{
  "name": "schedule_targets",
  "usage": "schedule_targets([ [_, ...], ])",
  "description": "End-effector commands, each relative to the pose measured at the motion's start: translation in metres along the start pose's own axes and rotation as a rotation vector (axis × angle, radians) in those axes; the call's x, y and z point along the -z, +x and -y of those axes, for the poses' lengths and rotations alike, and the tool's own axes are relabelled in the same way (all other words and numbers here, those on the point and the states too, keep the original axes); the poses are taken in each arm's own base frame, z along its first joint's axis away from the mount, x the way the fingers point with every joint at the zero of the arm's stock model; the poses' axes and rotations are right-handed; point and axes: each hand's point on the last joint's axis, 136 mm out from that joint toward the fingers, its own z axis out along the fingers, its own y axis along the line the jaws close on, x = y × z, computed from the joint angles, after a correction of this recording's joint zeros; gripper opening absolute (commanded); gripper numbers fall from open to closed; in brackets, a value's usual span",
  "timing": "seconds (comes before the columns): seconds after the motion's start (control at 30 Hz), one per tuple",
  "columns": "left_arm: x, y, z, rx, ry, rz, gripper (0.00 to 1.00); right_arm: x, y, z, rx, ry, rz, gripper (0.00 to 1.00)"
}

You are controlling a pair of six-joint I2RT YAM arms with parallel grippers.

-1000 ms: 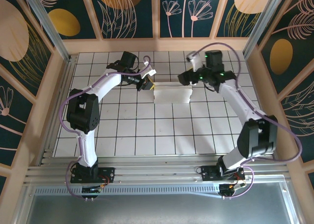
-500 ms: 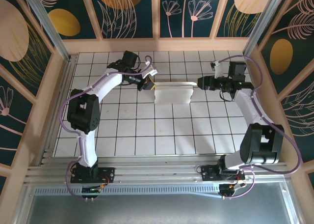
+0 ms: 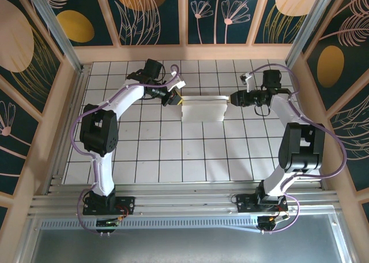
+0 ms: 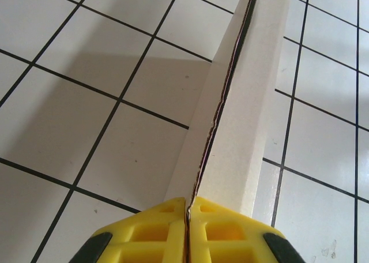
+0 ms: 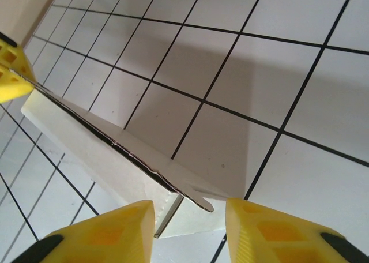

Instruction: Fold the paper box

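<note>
From above, the paper box (image 3: 202, 109) sits on the far half of the tiled bench (image 3: 150, 159), its long axis running left to right. The left arm (image 3: 124, 98) bends in to set the left hand (image 3: 176, 98) at the box's left end. The right arm (image 3: 282, 110) brings the right hand (image 3: 230, 99) to the right end.

On the left wrist camera, the left hand (image 4: 187, 217) is pressed together, pinching the paper box (image 4: 253, 101) by its thin upright edge, which runs straight away.

On the right wrist camera, the right hand (image 5: 190, 217) is spread, with the near corner of the paper box (image 5: 115, 159) between its fingers.
</note>
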Motion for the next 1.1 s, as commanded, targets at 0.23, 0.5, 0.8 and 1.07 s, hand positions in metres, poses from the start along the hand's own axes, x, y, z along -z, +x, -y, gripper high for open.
schedule_targets([
  [0.23,-0.004,-0.002,0.002,0.005,0.021,-0.008,0.09,-0.008,-0.003,-0.013,0.05,-0.072,-0.022,0.32],
  [0.5,-0.005,-0.001,0.002,0.007,0.021,-0.011,0.09,-0.013,0.0,-0.018,0.053,-0.076,-0.05,0.17],
  [0.8,-0.006,-0.001,0.002,0.011,0.022,-0.012,0.09,-0.019,0.002,-0.018,0.018,-0.05,-0.074,0.11],
  [1.07,-0.006,-0.002,0.003,0.012,0.021,-0.012,0.09,-0.021,0.011,-0.022,0.019,-0.04,-0.088,0.06],
])
